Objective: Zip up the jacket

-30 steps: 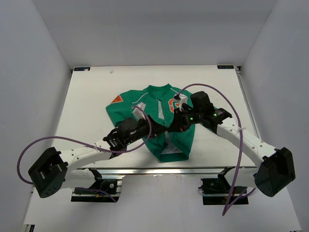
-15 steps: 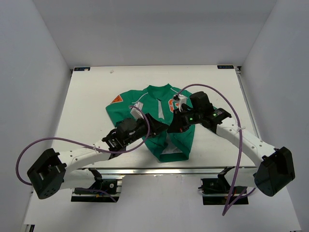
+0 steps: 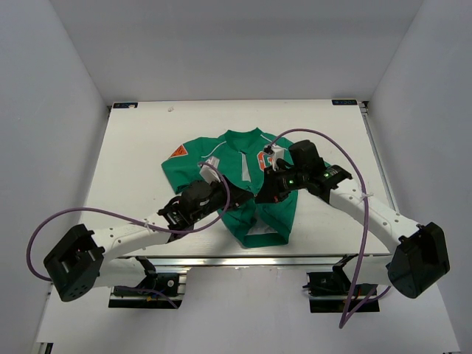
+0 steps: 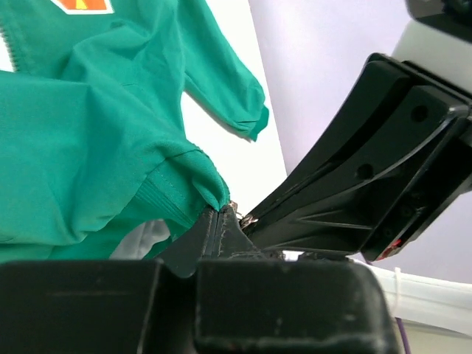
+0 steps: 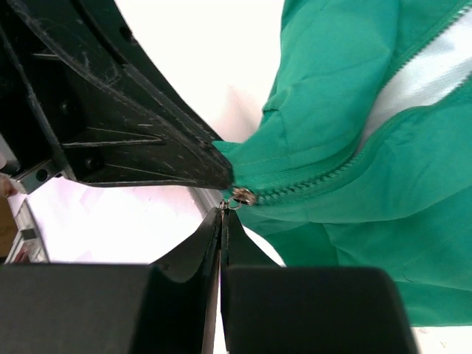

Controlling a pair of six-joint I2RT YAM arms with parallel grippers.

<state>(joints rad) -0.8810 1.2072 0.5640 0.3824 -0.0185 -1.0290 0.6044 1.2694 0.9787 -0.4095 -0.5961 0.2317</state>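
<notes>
Overhead, the jacket (image 3: 190,168) lies flat near the middle of the surface (image 3: 133,147), collar at the far side and hem toward the arms. Its front is open low down, with grey lining showing at the hem. Both arms reach in over the lower front. The left pincer (image 3: 247,200) and the right pincer (image 3: 259,198) meet tip to tip there. Compared with a second ago little has changed: the jacket lies as it did, and the right arm has hardly moved.

Next, from the left wrist, the left pincer (image 4: 221,214) is pressed shut, with the corner of the green hem (image 4: 193,181) pinched at its tips. The zip pull (image 4: 247,220) sits just beside them, touching the tip of the right pincer (image 4: 254,218), which comes in from the right. A sleeve (image 4: 236,103) trails off over the white surface behind.

Finally, from the right wrist, the right pincer (image 5: 223,211) is closed tight, its tips nipping the zip pull (image 5: 242,196) at the foot of the zip teeth (image 5: 324,173). The left pincer (image 5: 225,171) comes down from the upper left onto the hem corner, right against the pull.
</notes>
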